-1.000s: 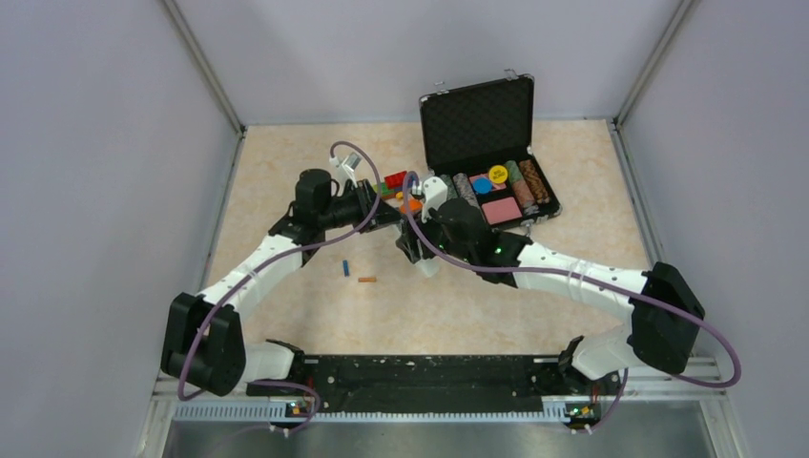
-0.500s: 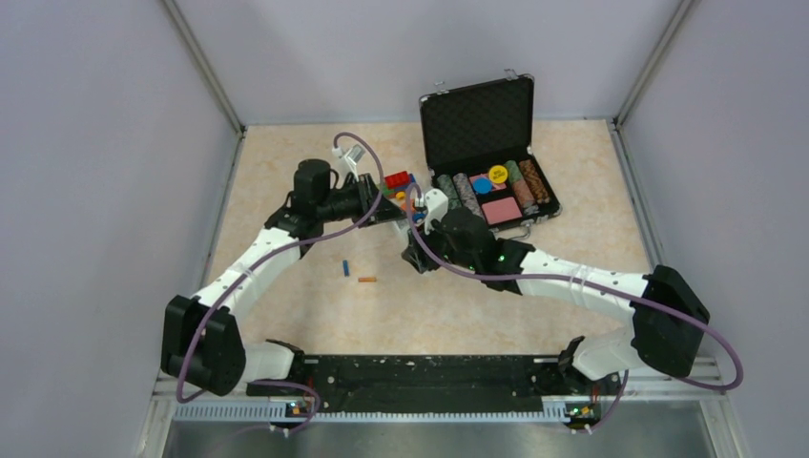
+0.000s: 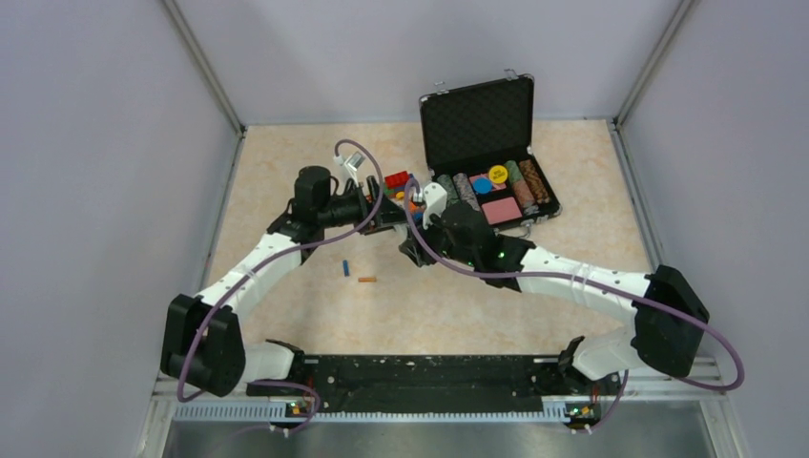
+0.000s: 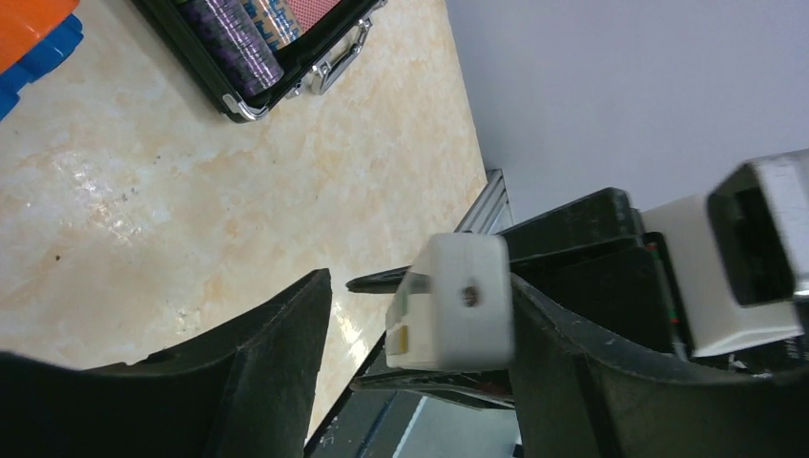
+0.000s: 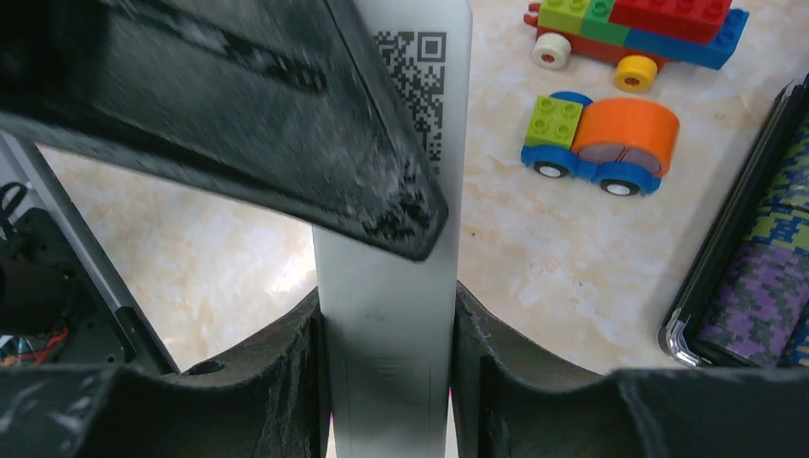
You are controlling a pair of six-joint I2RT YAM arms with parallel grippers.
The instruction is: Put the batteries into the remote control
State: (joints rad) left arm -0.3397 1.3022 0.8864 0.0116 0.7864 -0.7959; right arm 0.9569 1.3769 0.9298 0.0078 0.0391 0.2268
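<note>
Right wrist view: right jaws clamped on the remote control (image 5: 386,315), a white bar with its QR label facing the lens. A scuffed black finger (image 5: 238,105) crosses its upper part. Left wrist view: left jaws apart, with the remote's end between them, against one finger and clear of the other. Top view: blue battery (image 3: 344,266) and orange battery (image 3: 366,280) lie near each other on the worktop (image 3: 458,305), apart from both jaws.

Plain grey walls (image 3: 114,143) stood round a beige, marble-patterned tabletop (image 3: 448,315), evenly lit, seemingly from overhead.
</note>
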